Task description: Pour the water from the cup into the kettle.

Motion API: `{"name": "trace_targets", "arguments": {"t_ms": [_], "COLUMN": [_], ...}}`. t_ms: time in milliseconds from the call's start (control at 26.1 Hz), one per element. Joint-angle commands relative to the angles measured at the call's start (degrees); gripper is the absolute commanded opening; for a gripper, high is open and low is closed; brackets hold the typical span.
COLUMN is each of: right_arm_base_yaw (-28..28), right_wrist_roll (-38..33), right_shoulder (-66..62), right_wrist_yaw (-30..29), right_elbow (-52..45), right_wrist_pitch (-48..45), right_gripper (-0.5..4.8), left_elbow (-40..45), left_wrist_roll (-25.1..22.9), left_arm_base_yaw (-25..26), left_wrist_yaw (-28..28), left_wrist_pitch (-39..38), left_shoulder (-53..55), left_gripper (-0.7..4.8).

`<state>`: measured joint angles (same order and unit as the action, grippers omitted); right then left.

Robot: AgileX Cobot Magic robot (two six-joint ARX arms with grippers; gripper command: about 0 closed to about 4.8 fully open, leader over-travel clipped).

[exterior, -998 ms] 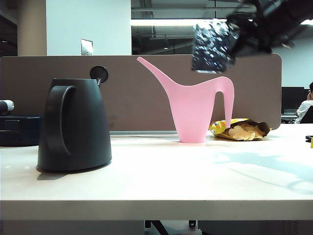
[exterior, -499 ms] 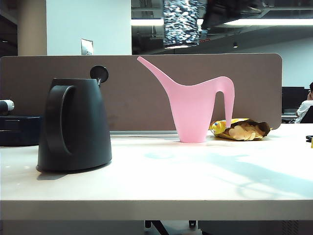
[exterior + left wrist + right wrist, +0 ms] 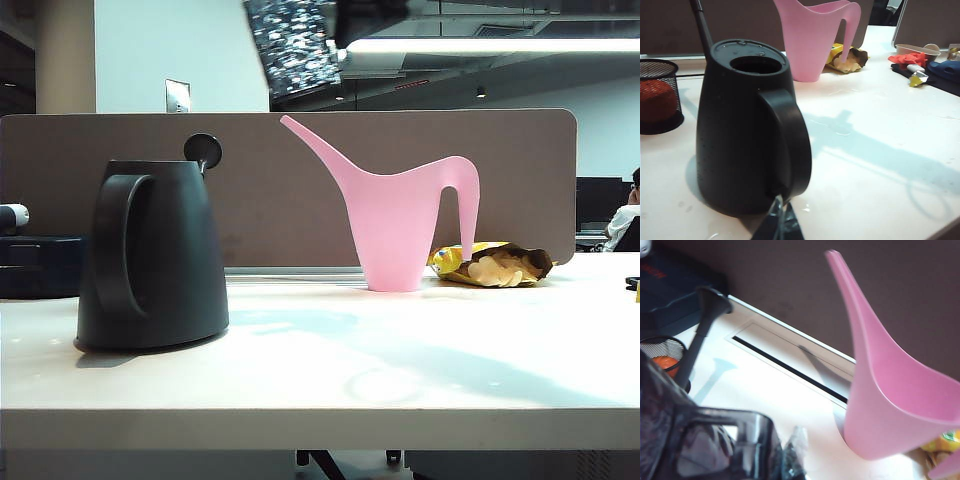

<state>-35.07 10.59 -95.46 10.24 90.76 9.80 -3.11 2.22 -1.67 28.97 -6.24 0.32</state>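
Cup carried high, near the kettle's side.
Matte black kettle (image 3: 152, 255) stands on the table's (image 3: 320, 375) left, lid hole open, spout up. My right gripper (image 3: 345, 18), clamped shut on the dimpled grey cup (image 3: 290, 45), has swung left from above the pink watering can (image 3: 400, 215), cup now tilted. Left gripper (image 3: 777, 225) low by the kettle's handle; it's shut on nothing. Snack bag (image 3: 495, 265) behind.
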Motion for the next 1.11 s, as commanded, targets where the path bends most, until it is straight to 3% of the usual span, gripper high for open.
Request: {"name": "trace_targets", "arguments": {"t_ms": [38,269,844,1113], "right_arm_base_yaw": [-1.7,-6.1,-11.2,-12.6], "right_wrist_roll": [3.7,14.4,26.9,32.0], "right_shoulder": [-2.4,-6.2,-10.1,-13.8], "right_wrist_yaw": [1.4,6.8,14.0,17.2], "right_elbow": [3.9,7.6,7.8,13.2], "right_wrist_pitch": [3.1,4.2,3.1,3.3], "right_gripper": [-0.09,-0.09,-0.09,-0.09], "left_elbow": [-0.5,-0.4,-0.4,-0.4], "left_wrist_roll": [0.0,0.0,0.0,0.0], "left_arm_base_yaw": [0.0,0.0,0.0,0.0], "left_wrist_yaw": [-2.4,-3.7,-3.9,-3.9], "left_wrist_pitch": [0.8,0.7,0.7,0.7], "left_shoulder": [0.0,0.0,0.0,0.0], "left_gripper": [-0.05,-0.06,-0.05,-0.05]}}
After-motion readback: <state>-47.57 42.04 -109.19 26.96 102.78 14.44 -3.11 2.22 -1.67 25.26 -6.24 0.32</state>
